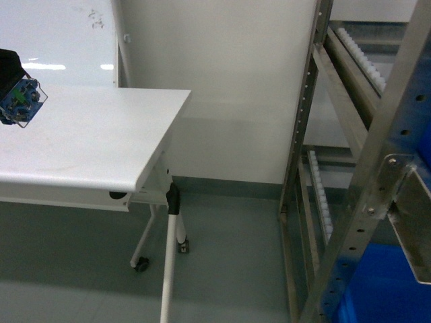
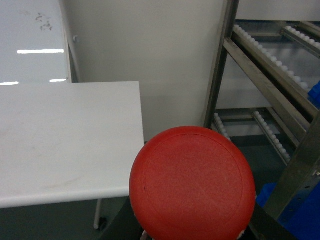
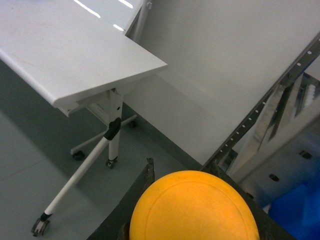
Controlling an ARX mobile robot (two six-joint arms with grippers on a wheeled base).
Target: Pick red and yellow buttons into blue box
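Observation:
The red button (image 2: 192, 185) fills the lower middle of the left wrist view, cap towards the camera. My left gripper (image 2: 195, 226) is shut on it, with dark fingers (image 2: 121, 225) showing on either side. In the head view that gripper (image 1: 17, 99) hangs at the far left over the white table with the button's blue and clear base showing. The yellow button (image 3: 194, 209) sits the same way in my right gripper (image 3: 184, 173), which is shut on it. The blue box (image 1: 385, 289) lies low at the right behind the rack; it also shows as a corner of the blue box (image 3: 301, 210) and an edge of the blue box (image 2: 301, 220).
A white folding table (image 1: 87, 134) on castors takes up the left. A metal flow rack (image 1: 350, 168) with roller tracks stands at the right, its uprights in front of the box. Grey floor and a pale wall lie between them.

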